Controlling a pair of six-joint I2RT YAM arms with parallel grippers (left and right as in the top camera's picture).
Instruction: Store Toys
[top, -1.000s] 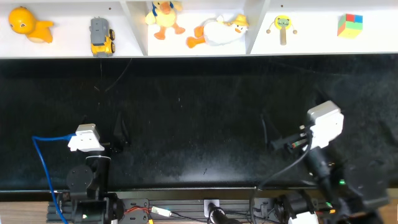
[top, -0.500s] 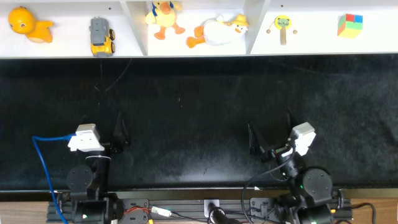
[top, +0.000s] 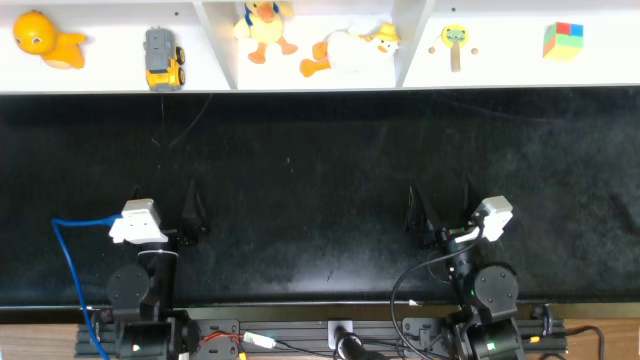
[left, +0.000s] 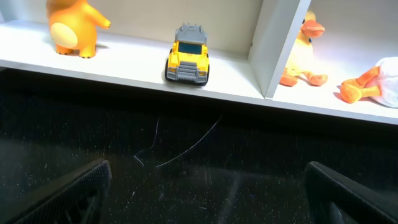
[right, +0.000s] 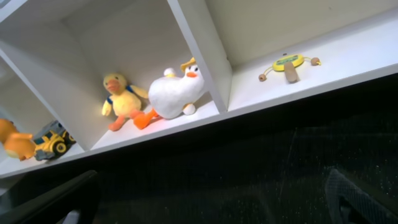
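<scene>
The white plush duck (left: 380, 81) is cut off at the left wrist view's edge; it and the yellow truck (top: 163, 58) lie in the far shelf (top: 320, 80); the left gripper (top: 195, 212) and right gripper (top: 438, 215) sit near, fingers wide apart, holding nothing.

I counted six toys on the shelf (top: 110, 78): one orange duck figure (top: 45, 40), one yellow toy truck (top: 163, 58), one yellow plush duck (top: 265, 28), one white plush duck (top: 355, 50), one rattle drum (top: 455, 42) and one multicoloured cube (top: 562, 41). The shelf had three compartments, two toys in each.
</scene>
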